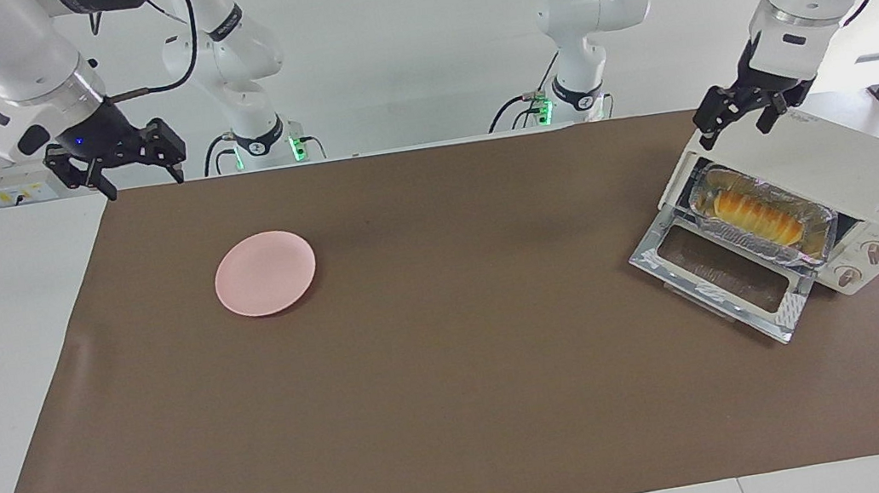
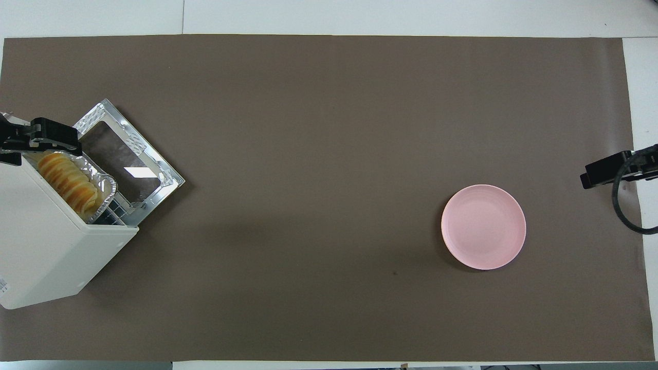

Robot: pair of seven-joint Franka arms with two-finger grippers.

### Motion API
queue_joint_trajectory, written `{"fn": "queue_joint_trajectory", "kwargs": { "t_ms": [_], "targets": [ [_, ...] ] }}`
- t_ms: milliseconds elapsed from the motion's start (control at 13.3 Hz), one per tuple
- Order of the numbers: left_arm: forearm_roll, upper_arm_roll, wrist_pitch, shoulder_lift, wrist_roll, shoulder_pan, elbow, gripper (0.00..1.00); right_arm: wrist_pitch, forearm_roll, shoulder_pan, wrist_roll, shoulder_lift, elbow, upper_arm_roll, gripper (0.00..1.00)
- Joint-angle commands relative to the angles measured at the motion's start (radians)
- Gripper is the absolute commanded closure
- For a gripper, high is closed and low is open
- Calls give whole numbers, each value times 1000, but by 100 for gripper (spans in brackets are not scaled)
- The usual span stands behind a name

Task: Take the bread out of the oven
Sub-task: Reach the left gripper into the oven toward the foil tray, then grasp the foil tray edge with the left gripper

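Observation:
The cream-white oven stands at the left arm's end of the table. Its glass door is folded down flat onto the mat. Inside, the golden ridged bread lies in a shiny foil tray on the rack, also visible from overhead as bread in the oven. My left gripper hangs open and holding nothing over the oven's top corner, above one end of the tray. One of its fingers shows overhead. My right gripper waits open over the middle of the mat's short edge near its base.
A pink plate sits on the brown mat toward the right arm's end, also seen overhead as the plate. The oven's two knobs face away from the robots. A cable runs off the table beside the oven.

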Motion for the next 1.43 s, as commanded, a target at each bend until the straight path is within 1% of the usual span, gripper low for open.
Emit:
{"fn": "queue_joint_trajectory", "kwargs": {
  "t_ms": [0, 150, 375, 450, 600, 750, 1050, 1200, 1350],
  "targets": [
    [-15, -2, 43, 125, -159, 42, 81, 0, 4, 9, -18, 5, -19, -24, 12, 0],
    [-3, 4, 90, 187, -245, 42, 90, 0, 4, 9, -18, 5, -19, -24, 12, 0],
    [68, 4, 165, 221, -315, 44, 49, 0, 4, 9, -18, 5, -19, -24, 10, 0],
    [69, 4, 198, 232, -316, 51, 34, 0, 4, 9, -18, 5, -19, -24, 12, 0],
    [72, 5, 276, 223, -318, 75, -38, 0, 4, 9, -18, 5, -19, -24, 12, 0],
    [74, 5, 301, 223, -322, 76, -69, 0, 4, 9, -18, 5, -19, -24, 12, 0],
    [74, 5, 397, 226, -445, 78, -147, 0, 4, 9, -18, 5, -19, -24, 12, 0],
    [74, 5, 410, 235, -505, 73, -149, 0, 4, 9, -18, 5, -19, -24, 12, 0],
    [74, 5, 434, 233, -508, 79, -170, 0, 4, 9, -18, 5, -19, -24, 12, 0]
  ]
}}
